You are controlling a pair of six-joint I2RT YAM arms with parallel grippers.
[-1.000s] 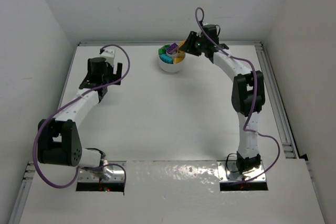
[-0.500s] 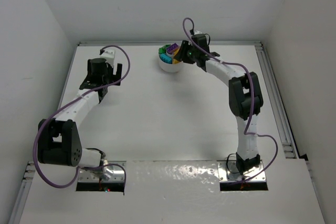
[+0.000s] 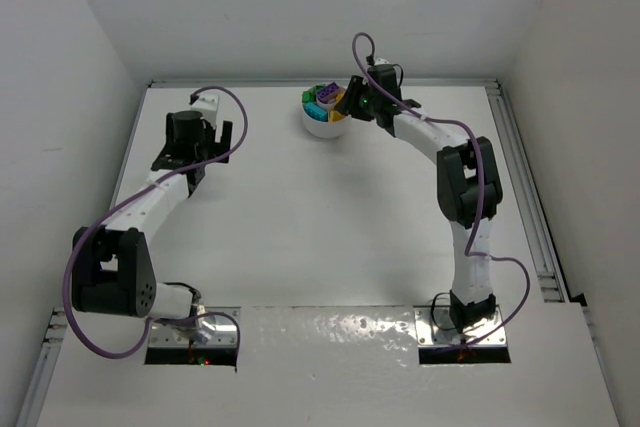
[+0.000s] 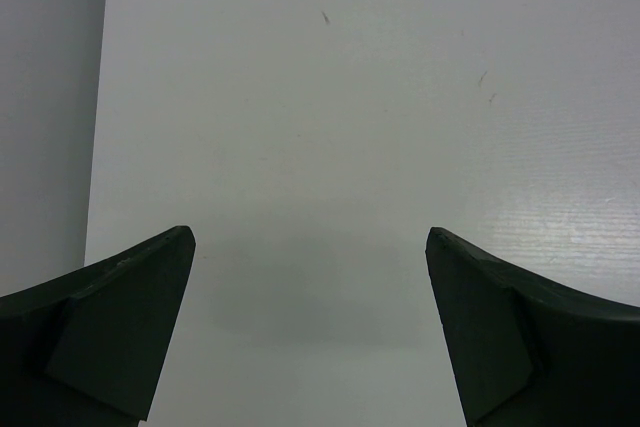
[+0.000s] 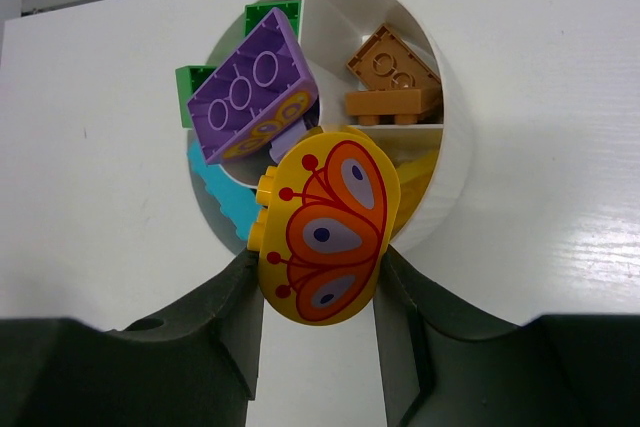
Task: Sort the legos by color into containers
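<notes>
You're mid-drop on a yellow piece. Your right jaws are clamped on the rounded yellow butterfly brick (image 5: 325,222), hanging it over the 6 o'clock rim of the white dish (image 5: 448,137). Looks to me like the yellow wedge (image 5: 418,179) is around 4 o'clock, just below the orange brick (image 5: 395,77) at 2, with a tilted purple brick (image 5: 250,97) around 10. I'd nudge toward 4 before letting go. Left jaws gape wide over the counter (image 4: 350,97), gripping nothing.

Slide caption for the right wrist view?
Right gripper holds a yellow butterfly-print brick near the divided white dish.
</notes>
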